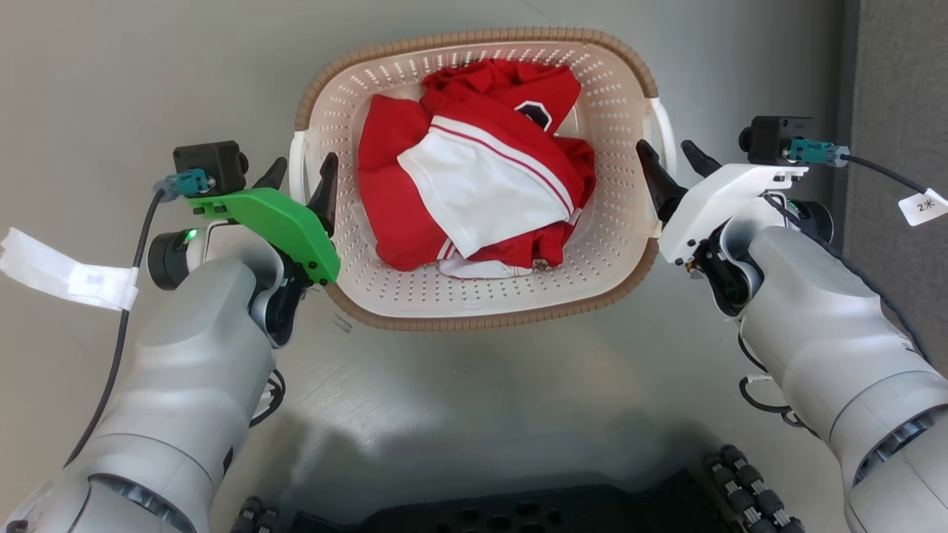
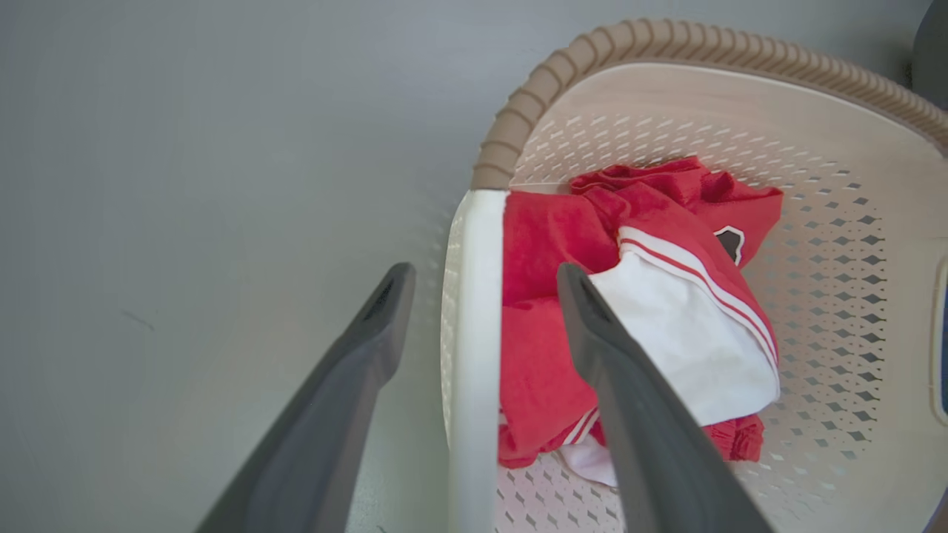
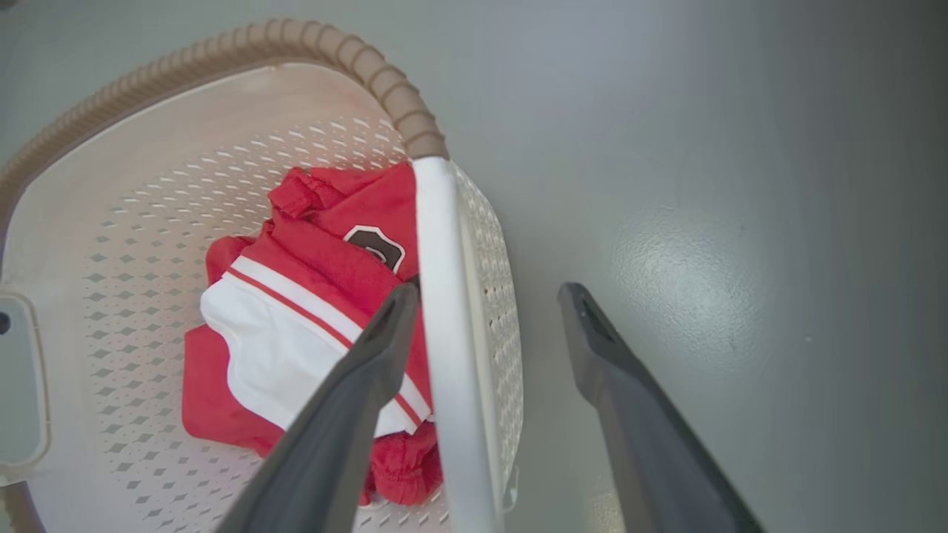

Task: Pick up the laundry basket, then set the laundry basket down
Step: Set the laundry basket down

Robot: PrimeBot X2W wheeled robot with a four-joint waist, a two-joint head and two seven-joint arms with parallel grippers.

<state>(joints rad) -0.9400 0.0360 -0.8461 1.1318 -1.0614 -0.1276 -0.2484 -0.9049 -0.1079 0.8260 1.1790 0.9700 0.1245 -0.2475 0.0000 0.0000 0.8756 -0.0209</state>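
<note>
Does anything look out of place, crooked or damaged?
Nothing stands out. The laundry basket sits level and whole, red-and-white clothes bundled inside. The left end effector and right end effector, both open, each straddle a handle.

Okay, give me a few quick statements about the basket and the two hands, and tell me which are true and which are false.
1. The basket holds red and white clothing. True.
2. The left hand is shut on the left handle. False: it is open, with one finger on each side of that handle.
3. The right hand is open around the right handle. True.
4. The basket's rim is blue. False: it is brown.
5. The basket lies tipped on its side. False: it sits upright, opening upward.
</note>
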